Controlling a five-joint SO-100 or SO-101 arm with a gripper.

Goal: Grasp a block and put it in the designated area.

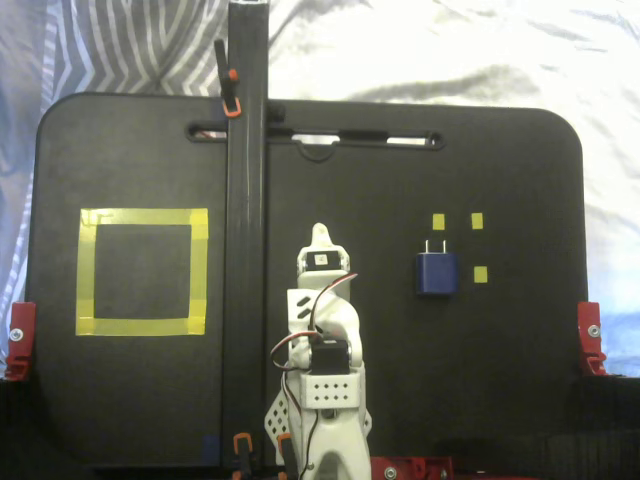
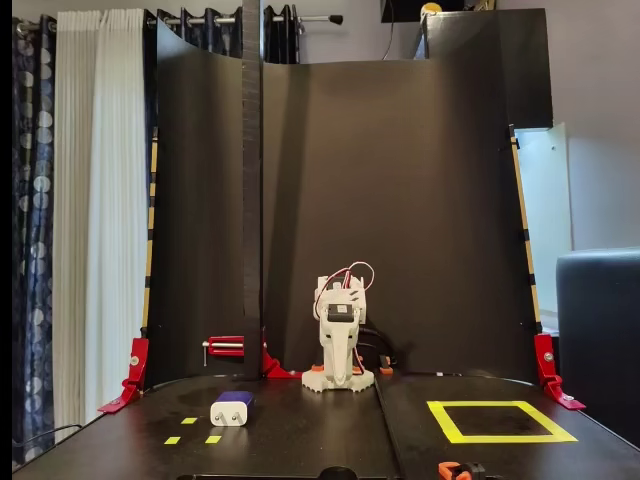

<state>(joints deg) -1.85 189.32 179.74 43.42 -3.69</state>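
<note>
The block [image 1: 437,272] is a small navy-blue box with two metal prongs. It lies on the black board to the right of the arm in a fixed view, and near the front left [image 2: 231,408] in the other. The designated area [image 1: 142,272] is a large yellow tape square on the opposite side [image 2: 500,421], with nothing inside it. My white gripper [image 1: 320,238] reaches out from the arm's base to the board's middle [image 2: 338,372]. It is well apart from both, its fingers look shut, and it holds nothing.
Three small yellow squares [image 1: 477,221] lie around the block. A long black strip [image 1: 245,240] held by orange clamps lies flat between the arm and the tape square. Red clamps [image 1: 590,335] grip the board's side edges. A black backdrop [image 2: 400,200] rises behind the arm.
</note>
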